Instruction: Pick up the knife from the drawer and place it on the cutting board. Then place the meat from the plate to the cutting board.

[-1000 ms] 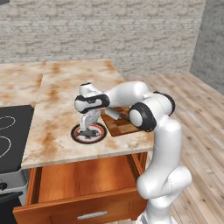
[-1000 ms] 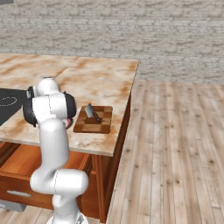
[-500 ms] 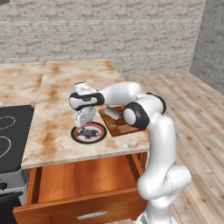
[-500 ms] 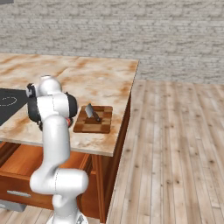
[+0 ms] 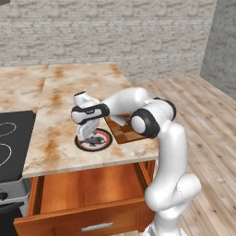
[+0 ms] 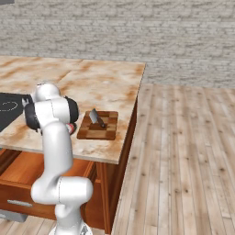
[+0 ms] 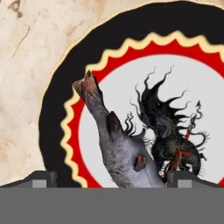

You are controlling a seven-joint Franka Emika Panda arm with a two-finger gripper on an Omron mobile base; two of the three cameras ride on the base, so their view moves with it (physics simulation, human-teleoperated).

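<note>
knife (image 6: 97, 119) on cutting board (image 6: 98, 125); fingers (image 7: 43, 178) wide astride meat (image 7: 117, 146) at plate's (image 7: 52, 118) 7 o'clock; drop lower, pinch mid-lump

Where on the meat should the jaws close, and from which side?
From straight above, across the thick rounded end of the meat, which lies between the open jaws in the hand view. The meat lies flat on the plate and narrows to a thin tip at the far end, likely a poorer hold.
</note>
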